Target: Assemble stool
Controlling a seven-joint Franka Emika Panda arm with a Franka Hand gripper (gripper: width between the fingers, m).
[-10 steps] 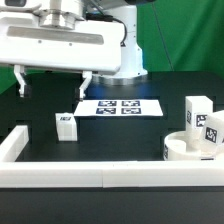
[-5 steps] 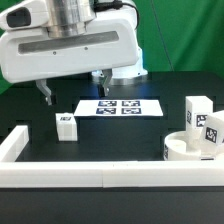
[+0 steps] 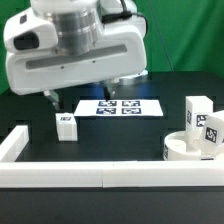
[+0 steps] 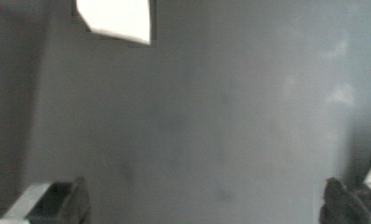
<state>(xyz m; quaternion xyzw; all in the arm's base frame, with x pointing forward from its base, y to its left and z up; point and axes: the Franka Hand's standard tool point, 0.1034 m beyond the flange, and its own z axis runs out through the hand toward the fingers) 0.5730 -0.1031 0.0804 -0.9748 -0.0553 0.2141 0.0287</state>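
My gripper (image 3: 82,94) is open and empty. It hangs above the table just behind a short white stool leg (image 3: 66,125) that stands alone at the exterior view's left. The round white seat (image 3: 180,150) lies at the exterior view's right. Two more tagged legs (image 3: 197,110) (image 3: 211,131) stand on or right behind it. In the wrist view the gripper (image 4: 208,205) has its fingertips (image 4: 57,203) wide apart over bare dark table. A blurred white piece (image 4: 116,20) shows at the edge there; I cannot tell which part it is.
The marker board (image 3: 120,106) lies flat behind the gripper. A long white border rail (image 3: 100,177) runs along the front, and a second rail (image 3: 12,146) angles back at the exterior view's left. The robot's base stands at the back.
The gripper has moved toward the exterior view's right and slightly down, looming larger in view. It stays open. The stool parts have not moved.
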